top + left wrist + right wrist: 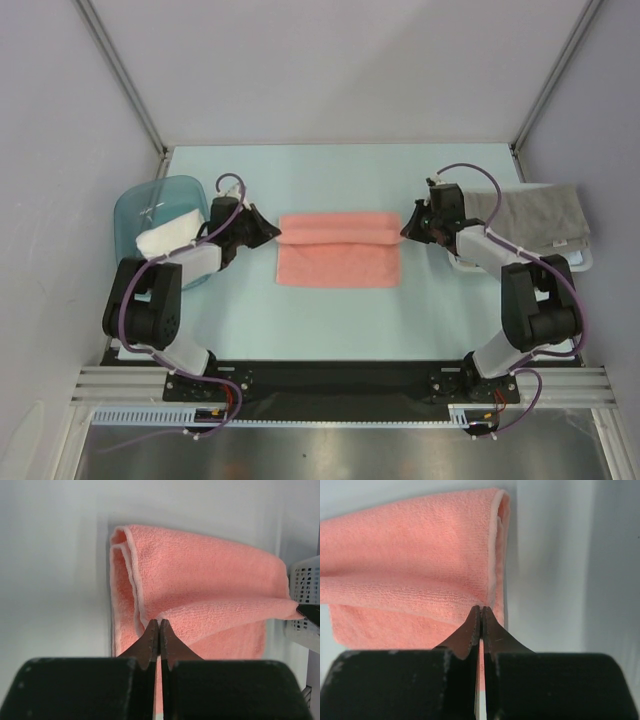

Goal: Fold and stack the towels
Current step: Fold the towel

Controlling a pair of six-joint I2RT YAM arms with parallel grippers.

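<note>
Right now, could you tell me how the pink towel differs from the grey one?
The pink towel lies central; the grey towel lies far right, partly on a white basket. The left hand and right hand pinch the pink towel's ends; neither holds the grey towel. Both are plain, single-colour cloths.

I read the salmon-pink terry towel as one plain colour, with a paler pink hem along its edges. The grey terry towel is an even mid grey, and I can make out no pattern on it. The white terry towel looks clean white beside the translucent blue plastic tub. The white plastic lattice basket shows a grid of small dark openings. The table top reads pale mint. The left gripper and right gripper have black bodies and rusty brown tips. Purple cables loop over the black-and-white arms.
</note>
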